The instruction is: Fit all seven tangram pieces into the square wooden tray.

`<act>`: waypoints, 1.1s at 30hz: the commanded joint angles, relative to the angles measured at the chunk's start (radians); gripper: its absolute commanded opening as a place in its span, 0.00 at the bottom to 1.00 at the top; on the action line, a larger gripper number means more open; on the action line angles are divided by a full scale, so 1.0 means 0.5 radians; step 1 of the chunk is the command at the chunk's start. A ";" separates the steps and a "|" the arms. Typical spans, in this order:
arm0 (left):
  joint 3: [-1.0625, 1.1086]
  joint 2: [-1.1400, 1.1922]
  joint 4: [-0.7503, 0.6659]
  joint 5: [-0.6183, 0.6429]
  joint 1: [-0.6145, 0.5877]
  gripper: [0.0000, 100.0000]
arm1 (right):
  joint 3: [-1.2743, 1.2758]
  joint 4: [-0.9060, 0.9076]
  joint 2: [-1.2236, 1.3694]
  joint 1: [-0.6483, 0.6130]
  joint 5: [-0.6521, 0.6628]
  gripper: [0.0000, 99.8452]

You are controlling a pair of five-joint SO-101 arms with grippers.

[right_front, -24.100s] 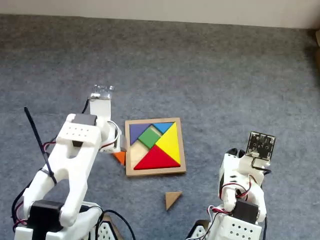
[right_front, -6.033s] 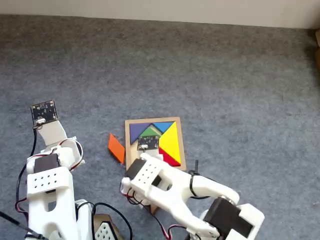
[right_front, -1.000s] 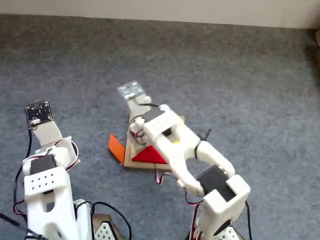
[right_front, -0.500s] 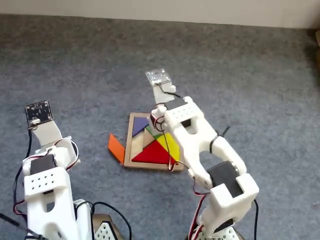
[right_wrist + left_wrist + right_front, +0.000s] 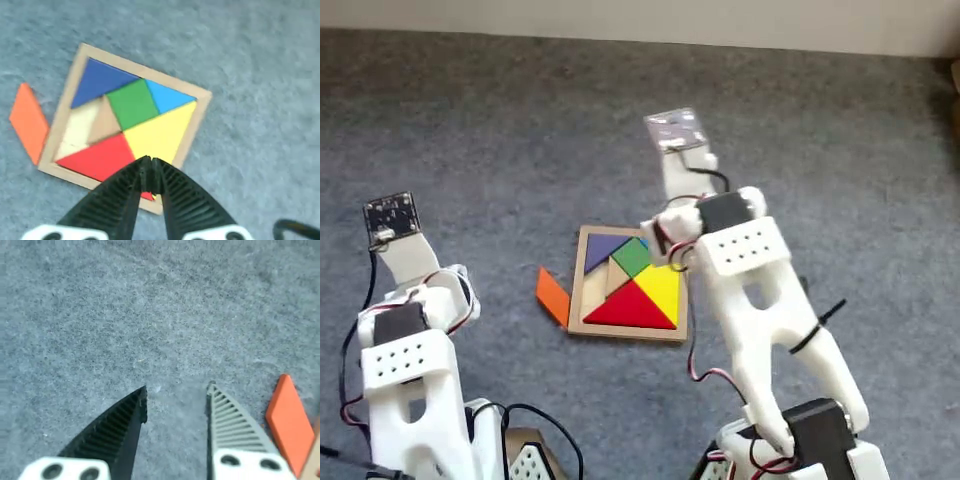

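Wooden tray (image 5: 625,333) sits mid-frame in the high view, six pieces seated, one pale slot (image 5: 76,131) bare at its left. Orange piece (image 5: 552,297) lies on the tabletop (image 5: 470,150) just left of it, probably the last one. Right end effector (image 5: 150,165) hangs over the tray, pressed together, empty. Left end effector (image 5: 177,388) spread, near the orange piece, likely staged for pickup.

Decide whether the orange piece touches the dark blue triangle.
Apart. Right wrist view: the orange piece lies outside the tray, whose rim separates it from the dark blue triangle.

text: none legible | labels: none | numbers: none | signs: none
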 commanded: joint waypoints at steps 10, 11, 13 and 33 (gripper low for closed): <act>-0.272 -0.014 0.239 -0.015 0.667 0.23 | -0.026 0.407 -0.103 0.416 0.031 0.02; -0.272 -0.014 0.239 -0.015 0.701 0.23 | 0.002 0.413 -0.103 0.443 0.080 0.02; -0.272 -0.014 0.239 -0.006 0.760 0.23 | 0.091 0.407 -0.103 0.486 0.218 0.01; -0.443 0.060 0.399 0.166 0.993 0.23 | 0.686 -0.161 -0.106 0.634 0.298 0.00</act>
